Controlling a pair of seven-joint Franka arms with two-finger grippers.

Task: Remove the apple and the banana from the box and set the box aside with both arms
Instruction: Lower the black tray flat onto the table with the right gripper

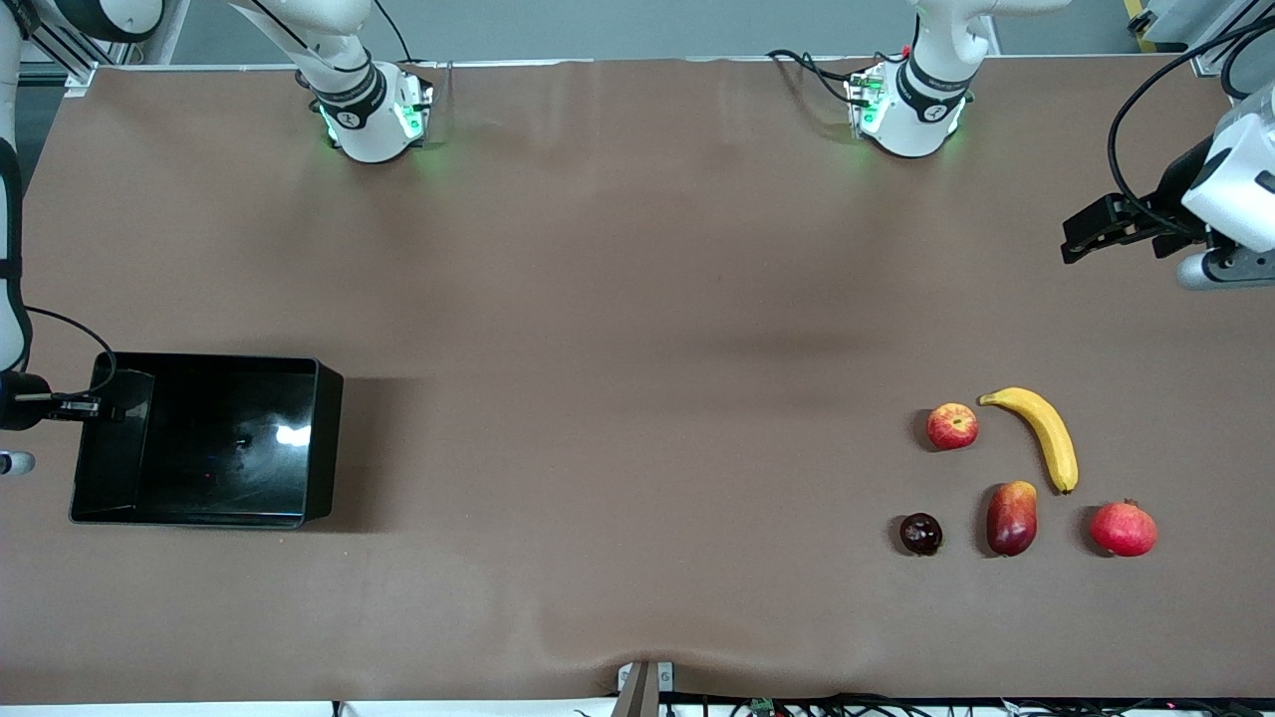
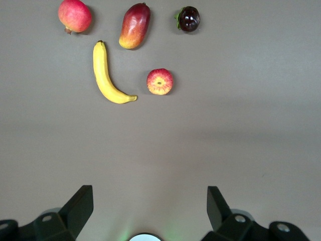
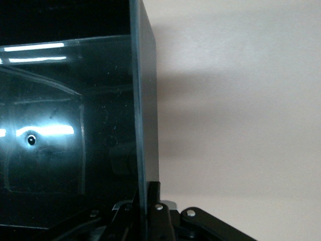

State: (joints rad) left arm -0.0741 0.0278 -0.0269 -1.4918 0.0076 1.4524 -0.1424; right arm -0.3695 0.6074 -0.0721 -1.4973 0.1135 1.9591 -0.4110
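Note:
The black box (image 1: 327,428) is held up off the table at the right arm's end. My right gripper (image 1: 100,406) is shut on the box wall at that end; the right wrist view shows the wall (image 3: 145,100) pinched between its jaws (image 3: 145,193). The yellow banana (image 1: 1046,436) and the small red apple (image 1: 952,426) lie side by side at the left arm's end. My left gripper (image 1: 1081,234) is open and empty, up over bare cloth at that end. Its wrist view (image 2: 149,193) shows the banana (image 2: 106,75) and the apple (image 2: 160,82).
A pomegranate (image 1: 1123,529), a dark-red mango (image 1: 1012,518) and a small dark round fruit (image 1: 920,534) lie in a row nearer the front camera than the banana and apple. Brown cloth covers the table.

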